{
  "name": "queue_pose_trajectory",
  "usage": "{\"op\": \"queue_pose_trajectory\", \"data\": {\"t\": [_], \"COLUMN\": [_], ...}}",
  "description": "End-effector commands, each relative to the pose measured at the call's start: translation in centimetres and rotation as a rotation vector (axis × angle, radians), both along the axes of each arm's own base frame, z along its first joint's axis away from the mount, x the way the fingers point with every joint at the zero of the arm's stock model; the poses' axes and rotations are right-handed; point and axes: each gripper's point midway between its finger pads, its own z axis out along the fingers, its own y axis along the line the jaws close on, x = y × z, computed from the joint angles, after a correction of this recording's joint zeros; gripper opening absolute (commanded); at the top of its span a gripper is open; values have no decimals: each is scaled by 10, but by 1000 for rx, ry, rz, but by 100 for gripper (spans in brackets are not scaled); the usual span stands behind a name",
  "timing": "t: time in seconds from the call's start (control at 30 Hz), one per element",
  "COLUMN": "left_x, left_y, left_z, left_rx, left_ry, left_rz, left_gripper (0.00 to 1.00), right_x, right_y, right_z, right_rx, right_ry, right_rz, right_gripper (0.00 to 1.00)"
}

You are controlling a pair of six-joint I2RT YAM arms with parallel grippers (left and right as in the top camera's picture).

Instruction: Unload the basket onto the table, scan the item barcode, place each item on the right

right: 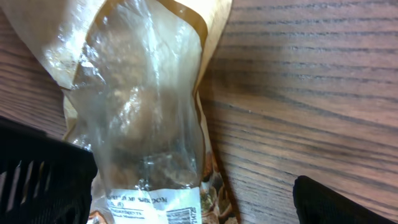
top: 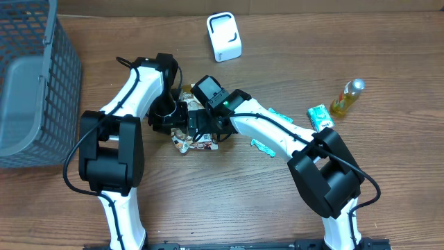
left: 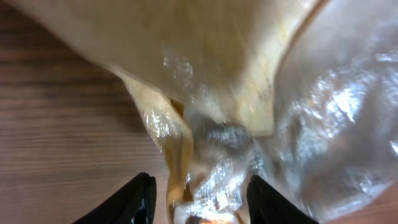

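We see our left arm (top: 128, 94) and right arm (top: 274, 128) bent inward, wrists nearly meeting. The left gripper (left: 202, 202) has its jaws half parted astride the bag (left: 236, 74); we cannot tell if they pinch it. The right gripper (right: 193, 193) has its jaws spread wide.

A crinkled bag (left: 249, 81) of clear and tan film filled most of the frame, blurred up close. Its narrow lower end hung between the left hand's (left: 202, 202) two black fingers (left: 142, 199), which stood apart; contact was unclear. Wood-grain worktop (left: 56, 137) showed at left.
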Motion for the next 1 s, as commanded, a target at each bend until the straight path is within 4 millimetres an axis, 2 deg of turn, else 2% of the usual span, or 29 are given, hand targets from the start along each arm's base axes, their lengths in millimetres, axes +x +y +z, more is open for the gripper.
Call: {"op": "queue_pose_trajectory", "data": {"t": [0.0, 0.13, 0.2, 0.27, 0.3, 0.33, 0.4, 0.43, 0.5, 0.57, 0.67, 0.77, 0.9, 0.93, 0.97], "left_x": [27, 53, 62, 72, 76, 80, 85, 86, 88, 92, 94, 91, 83, 82, 79], "left_y": [-2, 2, 1, 1, 1, 0, -1, -1, -1, -1, 3, 4, 6, 8, 14], "left_z": [34, 65, 65, 60, 58, 54, 47, 45, 42, 41, 39, 38, 37, 36, 36], "left_rx": [-44, -52, -55, -52, -53, -54, -56, -58, -58, -60, -35, -28, -17, -7, 28], "left_ry": [-70, -154, -191, -223, -236, -246, -261, -267, -274, -284, -292, -281, -249, -243, -235], "left_rz": [4, 49, 60, 84, 103, 122, 153, 157, 159, 160, 160, 160, 160, 160, 160], "left_gripper": [53, 61, 59, 53, 49, 40, 20, 11, 4, 4, 4, 4, 4, 6, 13], "right_x": [7, 13, 21, 26, 29, 31, 31, 31, 32, 33, 39, 42, 46, 47, 47], "right_y": [0, 6, 3, -1, -3, -5, -5, -5, -5, -2, 11, 24, 30, 30, 31], "right_z": [1, 10, 11, 12, 12, 12, 12, 12, 13, 14, 22, 29, 33, 34, 34], "right_rx": [19, 110, 124, 129, 131, 132, 133, 132, 134, 141, 203, 258, 285, 289, 294], "right_ry": [-9, 18, 11, 4, 2, 0, -1, -1, -2, -11, -41, -65, -81, -80, -78], "right_rz": [-16, -13, -27, -40, -47, -51, -53, -53, -53, -50, -28, -6, -21, -30, -38], "right_gripper": [100, 99, 87, 68, 48, 32, 10, 4, 4, 4, 4, 4, 4, 4, 4]}}
